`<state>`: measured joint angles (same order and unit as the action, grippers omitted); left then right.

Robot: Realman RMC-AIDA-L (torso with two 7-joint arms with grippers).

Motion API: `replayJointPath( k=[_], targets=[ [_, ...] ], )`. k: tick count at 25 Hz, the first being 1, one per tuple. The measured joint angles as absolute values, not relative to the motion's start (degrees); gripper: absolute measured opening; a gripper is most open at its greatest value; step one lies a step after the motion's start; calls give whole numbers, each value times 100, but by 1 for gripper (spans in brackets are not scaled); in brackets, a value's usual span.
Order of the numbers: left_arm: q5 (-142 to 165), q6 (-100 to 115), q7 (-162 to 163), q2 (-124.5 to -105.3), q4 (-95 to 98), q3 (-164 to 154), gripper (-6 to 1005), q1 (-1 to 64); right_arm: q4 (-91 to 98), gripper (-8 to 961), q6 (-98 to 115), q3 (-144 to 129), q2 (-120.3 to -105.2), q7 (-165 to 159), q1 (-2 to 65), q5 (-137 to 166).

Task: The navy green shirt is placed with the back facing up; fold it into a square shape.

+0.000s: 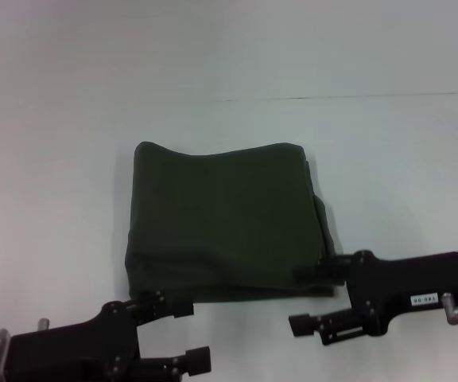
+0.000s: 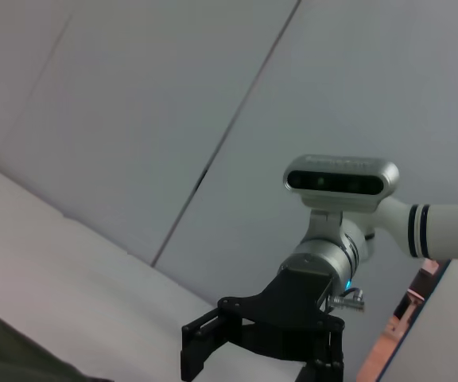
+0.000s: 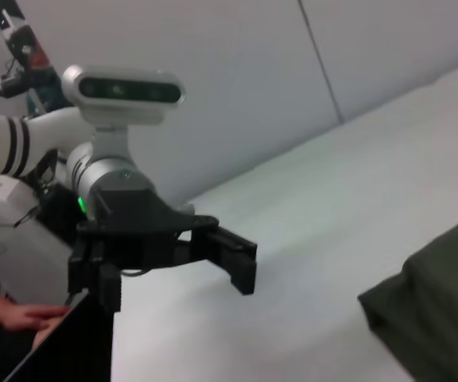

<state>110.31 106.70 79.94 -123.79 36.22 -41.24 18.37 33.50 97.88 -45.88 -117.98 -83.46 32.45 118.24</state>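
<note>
The navy green shirt lies folded into a rough square in the middle of the white table, plain side up. My left gripper hangs open just off the shirt's near left corner, with nothing between its fingers. My right gripper is open at the near right corner, its farther finger over the cloth's edge. The left wrist view shows a strip of the shirt and the right gripper open beyond it. In the right wrist view, the shirt's corner is apart from the open left gripper.
White table runs out on all sides of the shirt, with a thin seam line across the far part. A person's hand shows beside the table past the left arm.
</note>
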Motion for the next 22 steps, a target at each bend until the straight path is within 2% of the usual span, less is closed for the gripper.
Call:
replayJointPath(
  k=[22],
  targets=[
    [11127,10668,8068,-12356,3462,-4118,936,1876,3397,916,9852,-4732,-11736,-8461,3212,11792]
  ],
)
